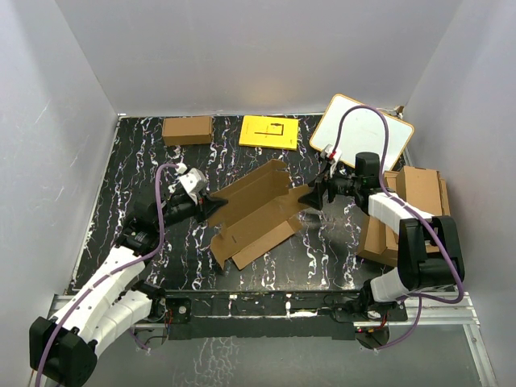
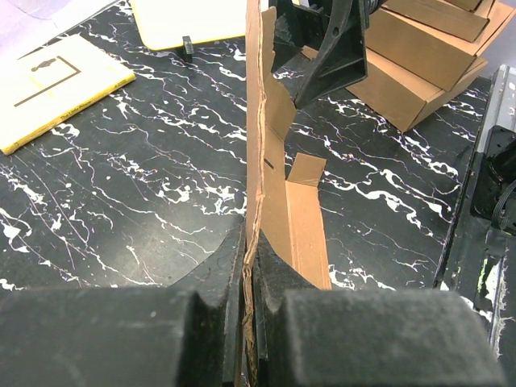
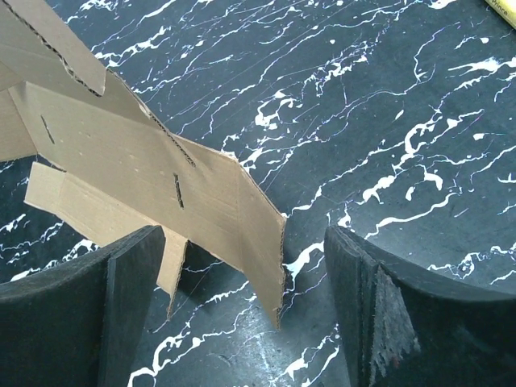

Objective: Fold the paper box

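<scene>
The paper box (image 1: 258, 211) lies partly unfolded in the middle of the black marbled table, its flaps raised. My left gripper (image 1: 216, 206) is shut on the box's left edge; in the left wrist view the thin cardboard wall (image 2: 256, 161) runs upright out of the pinched fingers (image 2: 218, 282). My right gripper (image 1: 310, 197) is at the box's right end and stands open. In the right wrist view a flap corner (image 3: 266, 242) sits between the two fingers (image 3: 129, 298), nearer the right one, with a wider gap to the left one.
A smaller brown carton (image 1: 187, 130), a yellow sheet (image 1: 269, 131) and a whiteboard (image 1: 363, 133) lie along the back. A pile of larger cardboard boxes (image 1: 411, 210) stands at the right, close behind the right arm. White walls enclose the table.
</scene>
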`<state>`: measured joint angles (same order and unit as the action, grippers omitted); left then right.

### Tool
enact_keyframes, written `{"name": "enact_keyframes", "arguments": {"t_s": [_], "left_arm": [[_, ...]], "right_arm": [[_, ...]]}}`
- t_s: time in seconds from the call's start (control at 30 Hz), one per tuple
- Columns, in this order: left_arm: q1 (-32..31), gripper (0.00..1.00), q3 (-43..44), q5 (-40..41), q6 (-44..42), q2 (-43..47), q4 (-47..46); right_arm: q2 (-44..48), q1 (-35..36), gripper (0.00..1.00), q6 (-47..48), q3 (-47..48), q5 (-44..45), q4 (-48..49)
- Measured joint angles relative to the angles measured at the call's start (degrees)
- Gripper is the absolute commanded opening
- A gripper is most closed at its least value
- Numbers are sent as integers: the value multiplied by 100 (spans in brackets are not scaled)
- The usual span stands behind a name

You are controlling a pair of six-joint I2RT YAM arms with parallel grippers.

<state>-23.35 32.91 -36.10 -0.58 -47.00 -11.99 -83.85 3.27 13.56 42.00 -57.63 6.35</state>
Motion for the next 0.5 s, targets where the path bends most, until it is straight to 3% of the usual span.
{"name": "enact_keyframes", "arguments": {"t_s": [0.27, 0.5], "left_arm": [[0, 0, 0, -17, -52, 0, 0], [0, 0, 0, -17, -55, 9, 2]], "right_arm": [[-26, 168, 61, 295, 105, 2, -269], [-79, 247, 28, 516, 177, 11, -455]]}}
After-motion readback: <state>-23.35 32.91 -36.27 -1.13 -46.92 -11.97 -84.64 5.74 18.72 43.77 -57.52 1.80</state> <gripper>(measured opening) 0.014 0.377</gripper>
